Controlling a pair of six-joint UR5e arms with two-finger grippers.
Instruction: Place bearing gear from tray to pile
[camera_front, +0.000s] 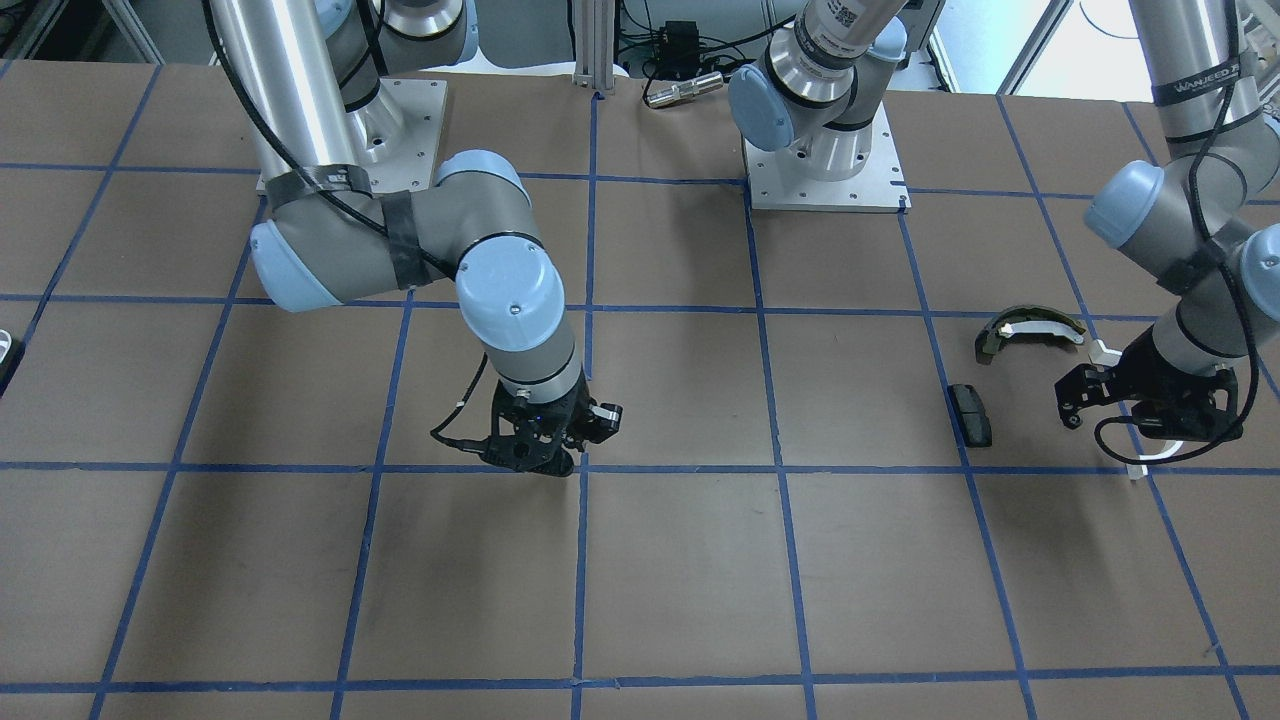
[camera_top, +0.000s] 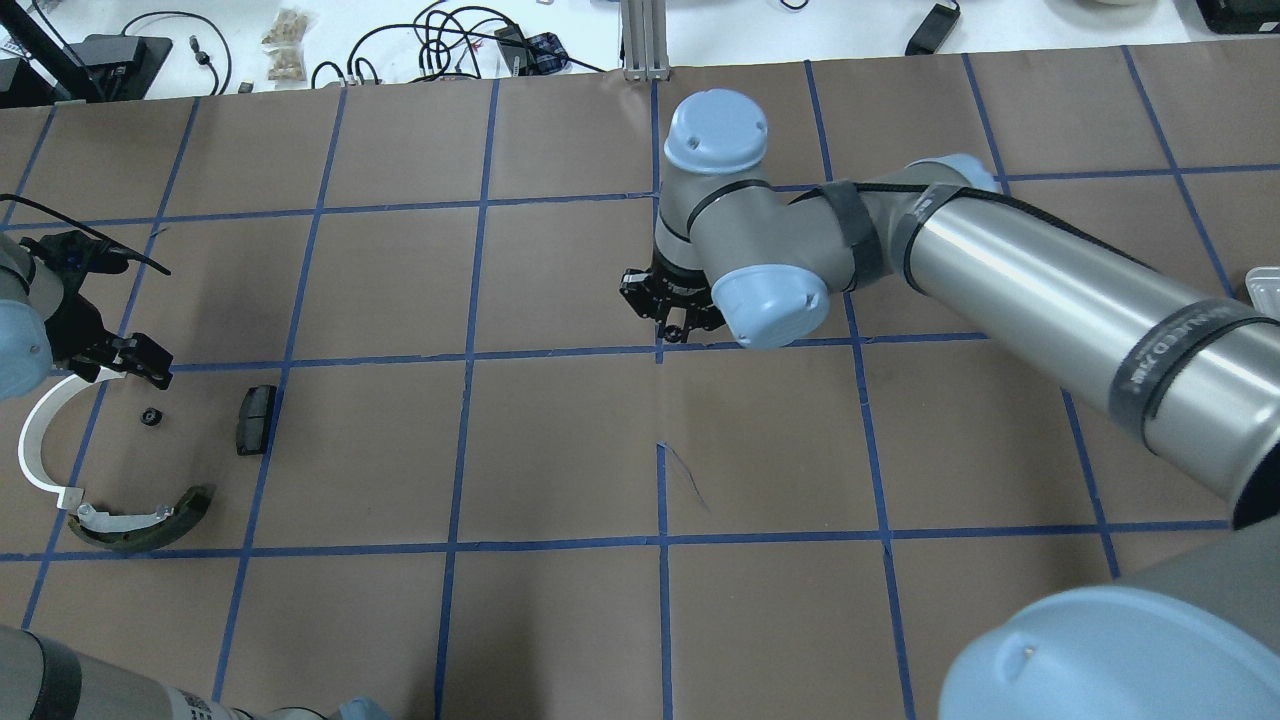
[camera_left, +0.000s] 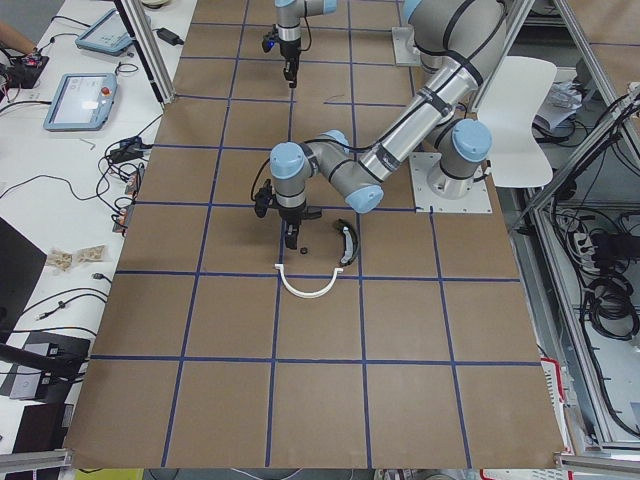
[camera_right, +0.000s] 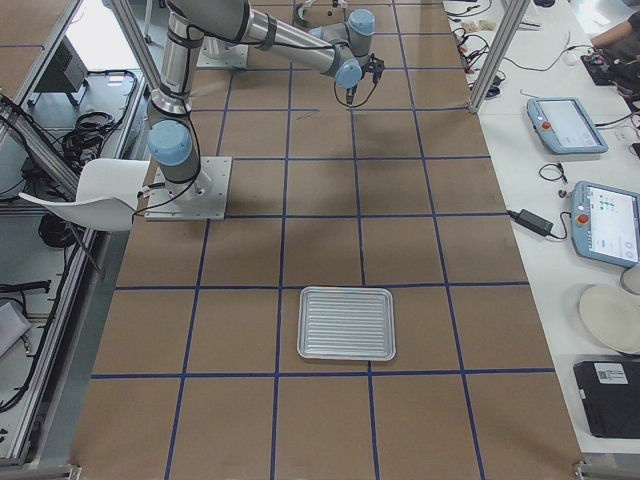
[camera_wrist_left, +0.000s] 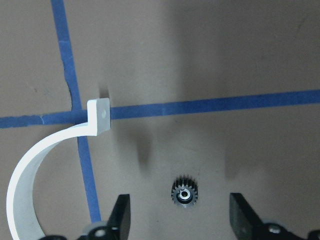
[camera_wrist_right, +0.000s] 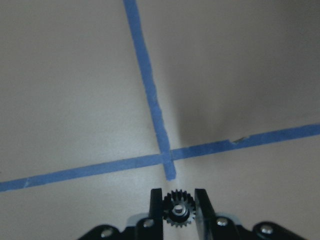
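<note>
Right wrist-mounted: right end effector (camera_wrist_right: 179, 210) clamps bearing gear (camera_wrist_right: 178, 206); left end effector (camera_wrist_left: 181, 216) spread over second gear (camera_wrist_left: 184, 190).

Even bright overhead light, soft shadows, wrist cams slightly blurry.

Blue-gridded table (camera_top: 560, 440), white half-ring strip (camera_top: 35, 440), olive shoe (camera_top: 150, 520), black pad (camera_top: 256, 418), small gear (camera_top: 150, 416), metal tray (camera_right: 347, 323)

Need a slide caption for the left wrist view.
Open left gripper near a bearing gear on the table, white half-ring strip alongside.
</note>
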